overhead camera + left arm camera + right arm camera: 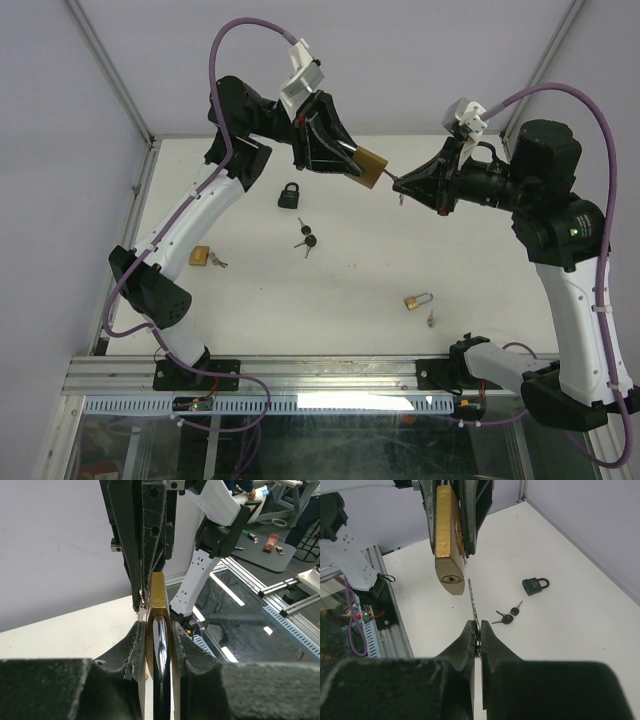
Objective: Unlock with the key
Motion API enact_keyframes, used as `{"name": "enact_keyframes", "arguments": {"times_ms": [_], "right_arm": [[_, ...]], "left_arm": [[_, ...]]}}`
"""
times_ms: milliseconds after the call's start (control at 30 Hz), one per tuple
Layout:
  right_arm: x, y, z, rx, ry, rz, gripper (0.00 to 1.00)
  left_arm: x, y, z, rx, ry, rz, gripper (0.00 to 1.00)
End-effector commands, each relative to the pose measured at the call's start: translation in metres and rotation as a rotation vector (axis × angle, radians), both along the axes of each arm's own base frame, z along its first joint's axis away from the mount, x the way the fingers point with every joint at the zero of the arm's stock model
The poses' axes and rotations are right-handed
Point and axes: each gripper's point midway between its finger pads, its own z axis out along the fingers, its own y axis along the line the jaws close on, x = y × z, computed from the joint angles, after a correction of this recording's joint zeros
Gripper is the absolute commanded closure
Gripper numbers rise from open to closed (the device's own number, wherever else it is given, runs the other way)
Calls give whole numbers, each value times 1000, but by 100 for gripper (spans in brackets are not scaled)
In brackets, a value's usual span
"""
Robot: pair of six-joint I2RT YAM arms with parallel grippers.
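A brass padlock (371,165) hangs in the air above the table's back middle, and my left gripper (352,160) is shut on its body. In the left wrist view the padlock (159,625) sits edge-on between the pads, shackle toward the camera. My right gripper (405,183) is shut on the head of a silver key (472,602), whose blade points at the lock. In the right wrist view the keyhole (451,579) faces the camera. The key's tip stands just to the right of the keyhole, not inside it. The right gripper (478,630) pinches the key tightly.
On the white table (480,280) lie a black padlock (290,195), a pair of black-headed keys (306,240), a brass padlock with its key (202,257) at the left, and a small brass padlock (418,299) with a key near the front. An aluminium rail (300,372) runs along the near edge.
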Motion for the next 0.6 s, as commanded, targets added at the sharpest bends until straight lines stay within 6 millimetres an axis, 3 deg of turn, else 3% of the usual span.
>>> {"name": "enact_keyframes", "arguments": {"times_ms": [0, 333, 567], "right_arm": [[7, -2, 4, -20, -49, -33, 100], [-5, -5, -2, -51, -73, -5, 100], [-10, -1, 8, -19, -83, 22, 100]], "left_arm": [[-5, 0, 30, -92, -46, 54, 100], [-2, -2, 27, -92, -33, 65, 100], [-2, -5, 20, -77, -18, 62, 100]]}}
